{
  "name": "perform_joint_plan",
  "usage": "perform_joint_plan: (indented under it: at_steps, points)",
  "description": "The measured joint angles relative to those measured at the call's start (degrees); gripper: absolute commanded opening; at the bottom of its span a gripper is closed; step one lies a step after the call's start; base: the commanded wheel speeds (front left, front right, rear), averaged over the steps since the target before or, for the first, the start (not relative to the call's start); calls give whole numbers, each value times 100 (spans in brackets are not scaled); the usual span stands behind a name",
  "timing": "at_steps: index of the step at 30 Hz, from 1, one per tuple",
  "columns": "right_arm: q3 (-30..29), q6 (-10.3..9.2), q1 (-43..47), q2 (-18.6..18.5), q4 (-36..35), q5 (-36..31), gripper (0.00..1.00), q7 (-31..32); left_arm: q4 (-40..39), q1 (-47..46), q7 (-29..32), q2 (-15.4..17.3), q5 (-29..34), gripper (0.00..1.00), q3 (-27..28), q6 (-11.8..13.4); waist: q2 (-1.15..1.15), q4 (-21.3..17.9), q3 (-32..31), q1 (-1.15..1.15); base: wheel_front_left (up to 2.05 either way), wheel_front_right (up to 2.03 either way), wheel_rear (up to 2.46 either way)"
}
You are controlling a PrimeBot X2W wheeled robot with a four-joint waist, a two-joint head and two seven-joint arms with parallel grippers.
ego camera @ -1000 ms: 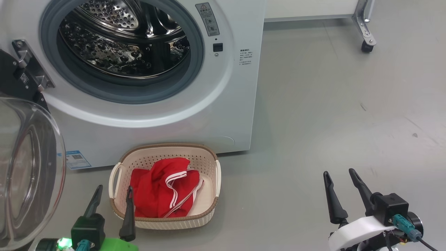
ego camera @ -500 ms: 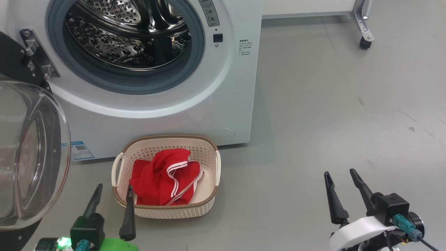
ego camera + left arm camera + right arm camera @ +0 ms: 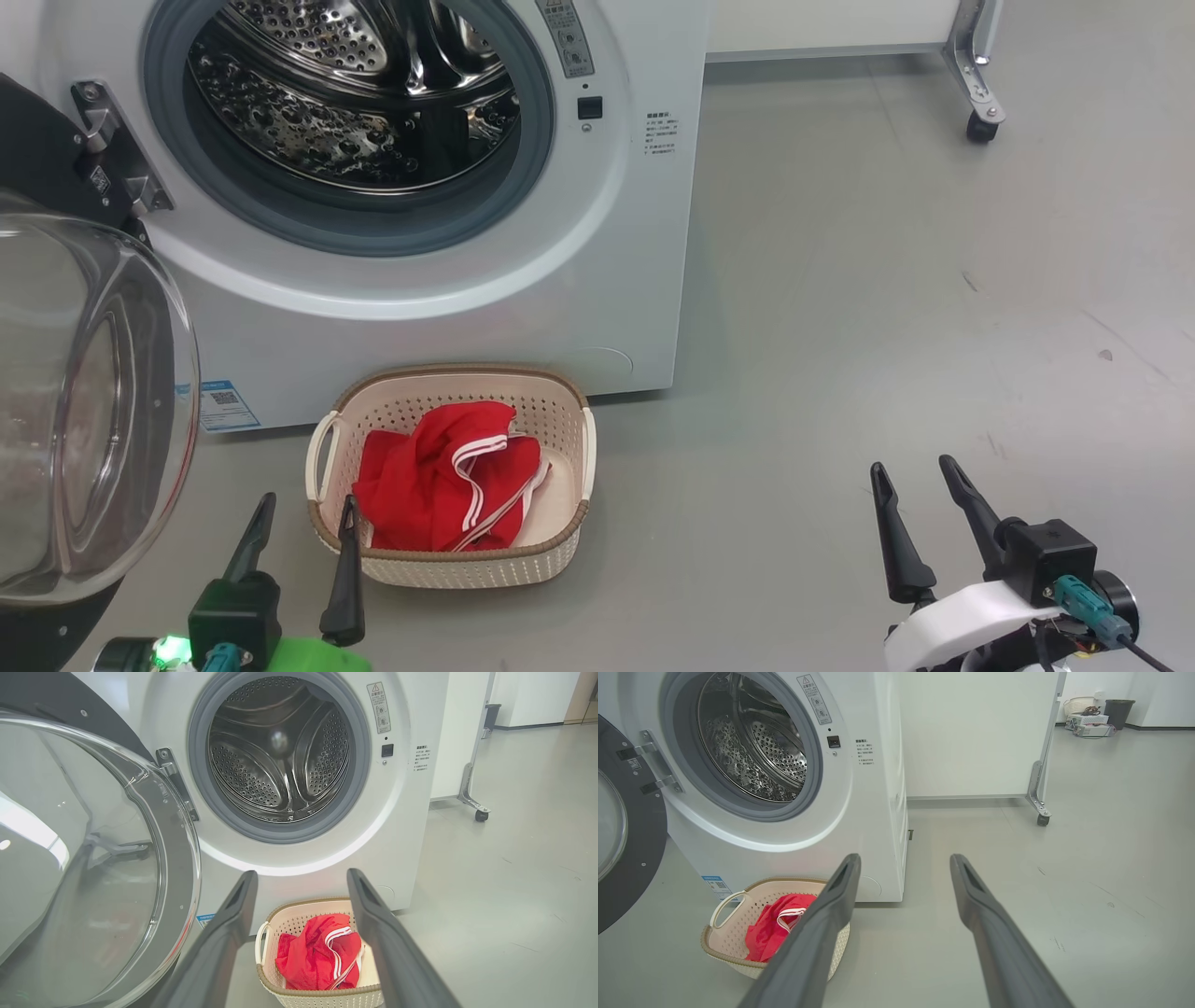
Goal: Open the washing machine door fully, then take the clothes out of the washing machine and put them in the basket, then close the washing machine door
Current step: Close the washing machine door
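Observation:
The white washing machine [image 3: 597, 252] stands with its door [image 3: 84, 411] swung out to the left, glass bowl facing me, and its steel drum [image 3: 285, 751] bare inside. Red clothes [image 3: 448, 476] with white stripe trim lie in the cream basket [image 3: 560, 560] on the floor before the machine. My left gripper [image 3: 306, 518] is open, low at the basket's left, holding nothing. My right gripper [image 3: 913, 481] is open over bare floor, well right of the basket. In the left wrist view the clothes [image 3: 322, 956] and basket [image 3: 271, 928] show between the fingers [image 3: 233, 919].
Grey floor [image 3: 887, 280] spreads to the right of the machine. A white panel on a castor leg [image 3: 976, 103] stands behind at the right. Far back, a bin and boxes [image 3: 1092, 714] sit by the wall.
The head view has shifted a little, so the machine and basket sit slightly right in frame. Both grippers have moved along with me; both stay open.

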Motion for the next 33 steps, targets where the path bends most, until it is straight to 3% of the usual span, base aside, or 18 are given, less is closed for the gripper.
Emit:
perform_joint_plan:
  at_steps: [17, 33]
  points:
    - [-83, -52, 129, -40, -53, 1, 100, 0, -60, 79, 74, 1, 1, 100, -101, 0, 0, 364, -22, 0, 0, 0, 0]
    - [-57, -42, 135, -131, -129, 1, 100, 44, -103, 80, 75, -7, 7, 100, -60, 0, 0, 1372, 3, 0, 0, 0, 0]
